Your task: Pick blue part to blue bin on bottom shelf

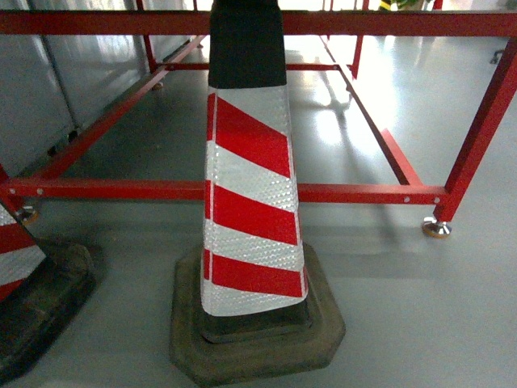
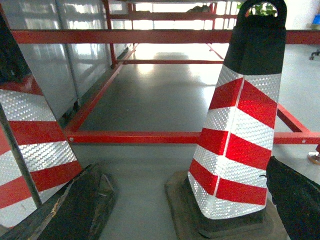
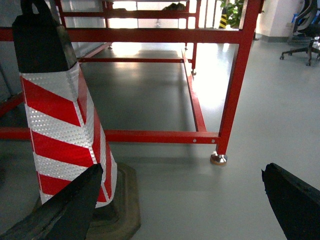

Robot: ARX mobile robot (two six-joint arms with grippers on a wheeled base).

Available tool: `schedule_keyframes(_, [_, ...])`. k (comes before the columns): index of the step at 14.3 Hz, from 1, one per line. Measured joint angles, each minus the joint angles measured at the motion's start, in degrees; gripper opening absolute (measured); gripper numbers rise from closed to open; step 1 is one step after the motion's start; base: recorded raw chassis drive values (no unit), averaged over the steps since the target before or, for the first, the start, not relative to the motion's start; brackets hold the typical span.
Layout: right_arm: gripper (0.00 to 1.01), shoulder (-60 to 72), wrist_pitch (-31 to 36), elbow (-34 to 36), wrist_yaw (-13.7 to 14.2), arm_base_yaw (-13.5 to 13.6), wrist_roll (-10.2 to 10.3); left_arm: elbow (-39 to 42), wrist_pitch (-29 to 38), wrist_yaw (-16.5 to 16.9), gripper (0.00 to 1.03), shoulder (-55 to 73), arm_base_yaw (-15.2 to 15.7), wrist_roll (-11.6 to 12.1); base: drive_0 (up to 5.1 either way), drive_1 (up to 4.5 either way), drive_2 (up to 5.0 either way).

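Note:
The blue part, the blue bin and the bottom shelf are out of view in every frame. In the left wrist view my left gripper [image 2: 183, 167] is open, its dark fingers [image 2: 75, 210] wide apart low over the grey floor, with nothing between them. My right gripper [image 3: 182, 169] is also open and empty, its black fingers [image 3: 295, 200] spread at the bottom corners of the right wrist view. Neither gripper shows in the head view.
A red-and-white striped traffic cone [image 1: 250, 202] on a dark rubber base stands directly ahead; it is the cone [image 2: 240, 135] by my left gripper and the cone [image 3: 60, 115] left of my right. A second cone [image 1: 16, 250] stands at the left. A low red steel frame [image 1: 363, 194] with footed posts [image 3: 218, 159] runs behind them.

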State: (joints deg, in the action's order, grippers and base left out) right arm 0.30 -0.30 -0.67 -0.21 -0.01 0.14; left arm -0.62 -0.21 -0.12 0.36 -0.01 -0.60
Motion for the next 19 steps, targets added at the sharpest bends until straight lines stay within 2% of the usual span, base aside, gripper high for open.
schedule_keyframes(19, [0.98, 0.0, 0.0, 0.0, 0.0, 0.0, 0.0, 0.0, 0.0, 0.0, 0.98, 0.0, 0.0, 0.0, 0.0, 0.0, 0.0])
